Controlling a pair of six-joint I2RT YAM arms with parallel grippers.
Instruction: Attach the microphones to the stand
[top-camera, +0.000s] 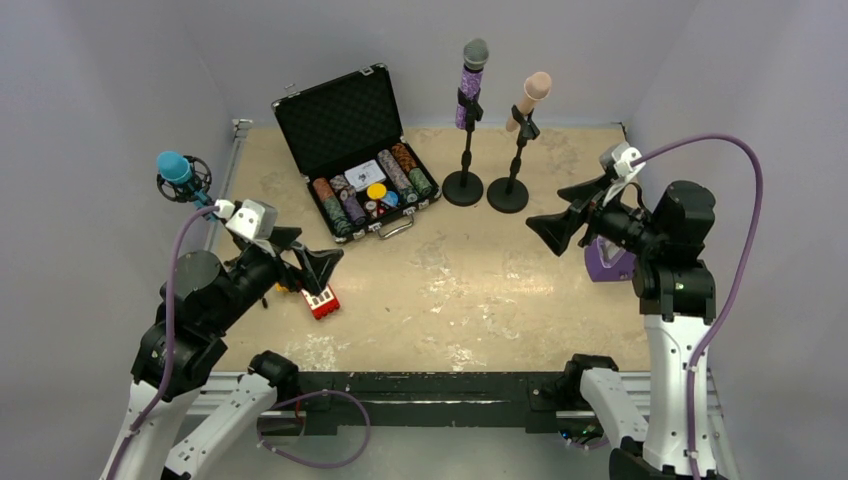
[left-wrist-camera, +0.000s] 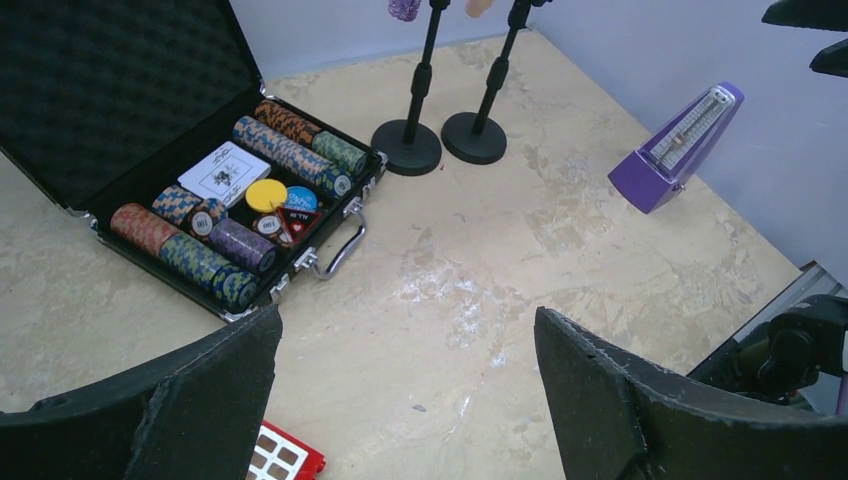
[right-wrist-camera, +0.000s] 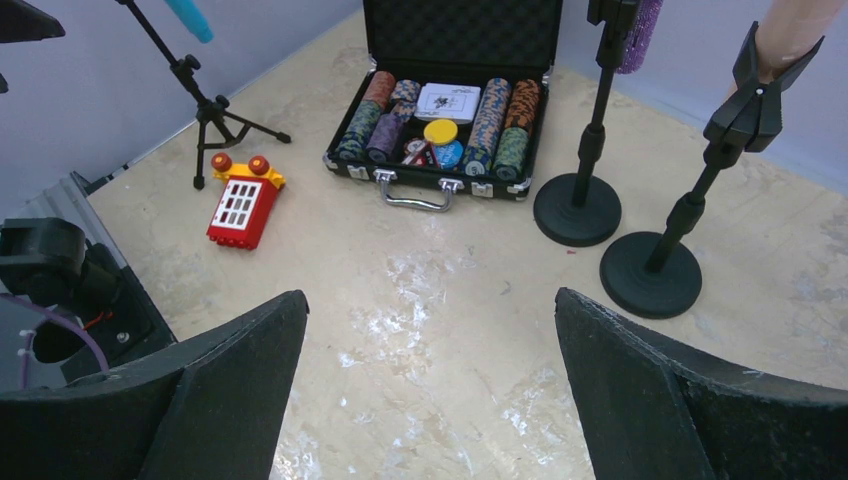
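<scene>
The glittery purple microphone sits clipped upright in a black round-base stand at the back. The peach-pink microphone is clipped in the stand beside it. The bright blue microphone sits in a holder on a tripod stand at the far left edge. My left gripper is open and empty above the table near a red block; in the left wrist view bare table and part of the block show between its fingers. My right gripper is open and empty, raised at the right.
An open black case of poker chips lies at the back left. A small red block lies under my left gripper. A purple metronome stands by the right arm. Walls close in the table on three sides.
</scene>
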